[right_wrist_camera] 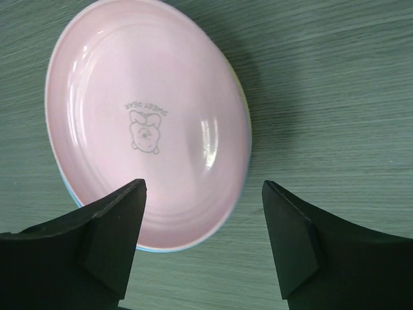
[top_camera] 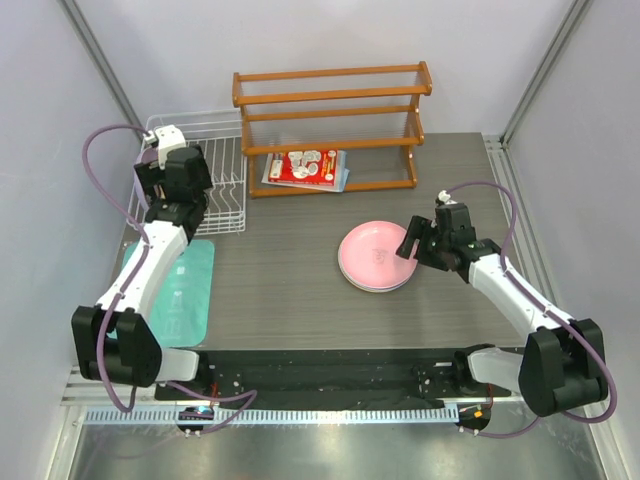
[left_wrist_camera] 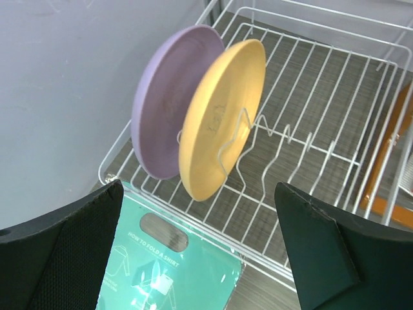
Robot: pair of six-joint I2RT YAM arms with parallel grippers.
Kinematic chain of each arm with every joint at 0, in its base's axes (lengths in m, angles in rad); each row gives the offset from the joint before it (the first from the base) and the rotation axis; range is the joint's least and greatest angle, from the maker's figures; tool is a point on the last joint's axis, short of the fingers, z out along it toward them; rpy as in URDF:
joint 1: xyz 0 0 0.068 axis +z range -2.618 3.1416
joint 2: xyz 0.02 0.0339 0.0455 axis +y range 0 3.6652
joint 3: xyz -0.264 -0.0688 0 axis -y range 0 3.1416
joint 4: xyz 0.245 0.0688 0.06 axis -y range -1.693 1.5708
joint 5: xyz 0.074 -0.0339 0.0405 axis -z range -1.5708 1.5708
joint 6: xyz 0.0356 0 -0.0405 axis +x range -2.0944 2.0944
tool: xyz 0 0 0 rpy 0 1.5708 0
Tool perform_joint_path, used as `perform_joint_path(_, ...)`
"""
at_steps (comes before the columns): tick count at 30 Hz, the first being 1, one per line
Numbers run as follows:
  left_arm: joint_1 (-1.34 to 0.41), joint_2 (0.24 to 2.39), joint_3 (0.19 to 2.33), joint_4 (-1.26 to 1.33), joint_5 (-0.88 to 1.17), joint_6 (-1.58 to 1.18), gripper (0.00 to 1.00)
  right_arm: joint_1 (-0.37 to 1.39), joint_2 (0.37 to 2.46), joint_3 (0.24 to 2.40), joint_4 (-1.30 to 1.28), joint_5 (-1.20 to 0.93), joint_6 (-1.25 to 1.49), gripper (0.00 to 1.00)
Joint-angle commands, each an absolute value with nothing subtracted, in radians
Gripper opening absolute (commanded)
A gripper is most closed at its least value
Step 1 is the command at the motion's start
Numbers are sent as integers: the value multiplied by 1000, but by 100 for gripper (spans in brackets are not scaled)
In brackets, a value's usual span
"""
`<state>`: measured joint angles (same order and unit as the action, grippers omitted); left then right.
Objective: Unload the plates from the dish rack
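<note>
Right tool [right_wrist_camera: 203,194] spread over pink plate [right_wrist_camera: 148,123], possibly blue one [right_wrist_camera: 158,248] beneath, left tool [left_wrist_camera: 199,194] spread facing racked yellow plate [left_wrist_camera: 222,119].

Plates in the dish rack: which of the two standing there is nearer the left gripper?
The yellow-orange plate: it stands in front of the lavender plate, partly hiding it.

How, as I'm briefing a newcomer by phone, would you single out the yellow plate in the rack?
Find the white wire dish rack at the far left of the table, beside the wooden shelf. Two plates stand on edge inside. The yellow plate faces the empty prongs; the lavender plate stands behind it.
</note>
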<state>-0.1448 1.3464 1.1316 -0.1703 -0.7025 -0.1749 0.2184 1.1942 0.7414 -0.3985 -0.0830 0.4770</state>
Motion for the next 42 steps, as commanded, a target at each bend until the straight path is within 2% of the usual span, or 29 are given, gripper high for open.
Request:
perform_joint_path(1, -86, 1383, 1206, -173, -650, -183, 99, 218, 1141, 785, -432, 53, 447, 79)
perform_joint_path(7, -34, 1466, 1256, -155, -591, -181, 100, 218, 1097, 825, -462, 170, 423, 80)
perform_joint_path(12, -22, 1529, 1261, -92, -606, -169, 97, 216, 1127, 841, -451, 153, 422, 80)
perform_joint_path(14, -15, 1560, 1261, -57, -604, -167, 87, 218, 1138, 841, -443, 153, 422, 80)
perform_joint_path(19, -6, 1621, 1261, 49, -649, -131, 74, 218, 1161, 836, -430, 155, 420, 80)
perform_joint_path(22, -5, 1657, 1265, 98, -667, -106, 57, 218, 1172, 834, -425, 156, 419, 80)
perform_joint_path(25, -6, 1687, 1273, 117, -702, -78, 46, 218, 1180, 834, -422, 161, 414, 80)
perform_joint_path(30, -6, 1672, 1218, 190, -778, -28, 43, 218, 1187, 834, -417, 153, 411, 80)
perform_joint_path(31, -6, 1666, 1212, 193, -779, -19, 37, 218, 1189, 834, -416, 150, 411, 80)
perform_joint_path(33, -6, 1664, 1201, 202, -782, -17, 33, 218, 1196, 833, -413, 143, 410, 80)
perform_joint_path(34, -6, 1663, 1201, 202, -781, -17, 23, 218, 1198, 831, -411, 140, 410, 80)
perform_joint_path(35, -6, 1667, 1203, 201, -778, -17, 20, 218, 1203, 833, -410, 137, 411, 80)
perform_joint_path(39, -6, 1677, 1212, 184, -787, -15, 14, 218, 1197, 825, -411, 124, 411, 80)
perform_joint_path(42, -6, 1672, 1212, 175, -796, -14, 0, 218, 1189, 819, -407, 123, 411, 80)
